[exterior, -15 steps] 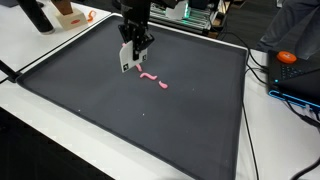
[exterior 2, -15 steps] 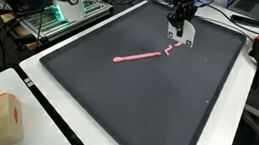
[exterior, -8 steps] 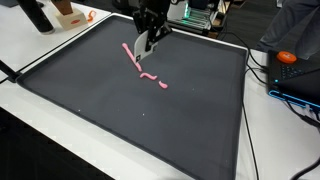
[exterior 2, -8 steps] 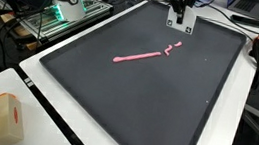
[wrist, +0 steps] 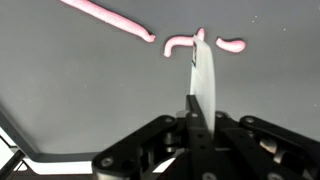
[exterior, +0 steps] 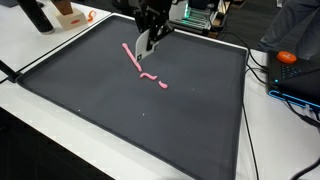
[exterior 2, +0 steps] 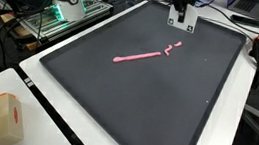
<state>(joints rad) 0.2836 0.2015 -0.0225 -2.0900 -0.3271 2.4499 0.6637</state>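
Three pink clay strips (wrist: 110, 18) lie severed; a flat white blade (wrist: 204, 80) is clamped in the gripper (wrist: 196, 122). Cutting seems underway; realignment above the clay is judged needed next.

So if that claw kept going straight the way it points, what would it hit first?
Probably the small curved pink piece, just at the tip of the white blade that the shut gripper holds, then the black mat under it. How high the tip hangs is unclear.

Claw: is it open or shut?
Shut. In the wrist view the claw pinches a thin white blade, with no gap showing.
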